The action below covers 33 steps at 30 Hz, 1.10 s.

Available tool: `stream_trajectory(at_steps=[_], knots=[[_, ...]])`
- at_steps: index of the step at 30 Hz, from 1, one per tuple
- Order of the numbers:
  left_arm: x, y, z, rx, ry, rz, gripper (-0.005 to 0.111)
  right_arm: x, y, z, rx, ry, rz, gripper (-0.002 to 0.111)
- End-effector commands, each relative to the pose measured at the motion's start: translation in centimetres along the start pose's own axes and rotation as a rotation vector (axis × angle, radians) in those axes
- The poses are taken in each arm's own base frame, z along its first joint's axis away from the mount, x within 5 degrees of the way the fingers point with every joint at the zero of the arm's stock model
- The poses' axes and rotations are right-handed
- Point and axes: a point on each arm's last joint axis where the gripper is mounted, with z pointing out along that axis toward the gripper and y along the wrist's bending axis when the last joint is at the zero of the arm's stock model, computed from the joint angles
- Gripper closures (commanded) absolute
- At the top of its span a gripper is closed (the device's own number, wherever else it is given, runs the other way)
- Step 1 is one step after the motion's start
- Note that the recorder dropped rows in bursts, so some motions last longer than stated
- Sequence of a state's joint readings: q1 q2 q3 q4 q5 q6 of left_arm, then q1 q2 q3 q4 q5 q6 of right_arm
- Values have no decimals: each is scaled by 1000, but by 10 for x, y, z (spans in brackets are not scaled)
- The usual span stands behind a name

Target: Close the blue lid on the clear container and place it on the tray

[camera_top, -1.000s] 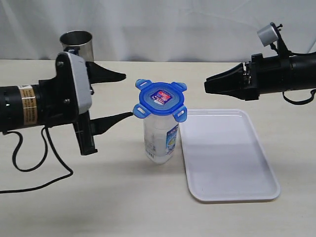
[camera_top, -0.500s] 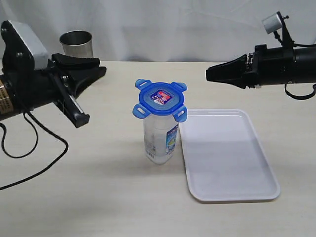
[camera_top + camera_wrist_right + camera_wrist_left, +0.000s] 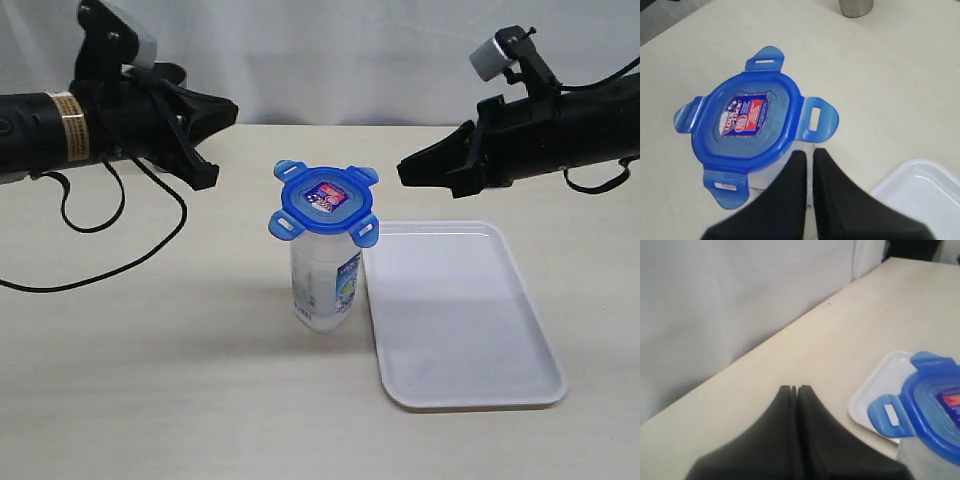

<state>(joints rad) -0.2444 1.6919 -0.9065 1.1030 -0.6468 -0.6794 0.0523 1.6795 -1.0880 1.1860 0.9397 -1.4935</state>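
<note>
Atop the clear container sits the blue lid, its flaps sticking out. The container stands on the table, just beside the tray. Left gripper and right gripper hang apart from it on either side, both pinched together and empty.

This looks like a robotics lab bench rather than a home or kitchen. A bare, pale beige table stands against a plain white cloth backdrop that hides the room. Two black robot arms, the left arm and the right arm, reach in over it. A loose black cable trails across the tabletop, and a small grey camera is mounted on the right arm.
</note>
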Motion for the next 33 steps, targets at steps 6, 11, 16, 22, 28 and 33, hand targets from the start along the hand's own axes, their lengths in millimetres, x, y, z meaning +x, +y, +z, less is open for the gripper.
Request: stream_trajectory(at_steps=[6, 11, 16, 22, 28, 33], knots=[[18, 0, 23, 117, 42, -24, 107, 5, 12, -12, -121, -6, -181, 103], [15, -4, 18, 145, 72, -10, 107, -3, 19, -12, -169, -113, -236, 103], [23, -10, 4, 87, 92, 6, 107, -12, 19, -13, -155, -210, -224, 104], [31, -26, -5, 154, 39, -31, 107, -15, 20, 3, -120, -203, -207, 104], [32, -19, -5, 63, 46, -57, 107, -29, 36, 20, -124, -189, -214, 104], [32, -19, -5, 72, 49, -42, 107, -36, 53, 48, -78, -137, -215, 104]])
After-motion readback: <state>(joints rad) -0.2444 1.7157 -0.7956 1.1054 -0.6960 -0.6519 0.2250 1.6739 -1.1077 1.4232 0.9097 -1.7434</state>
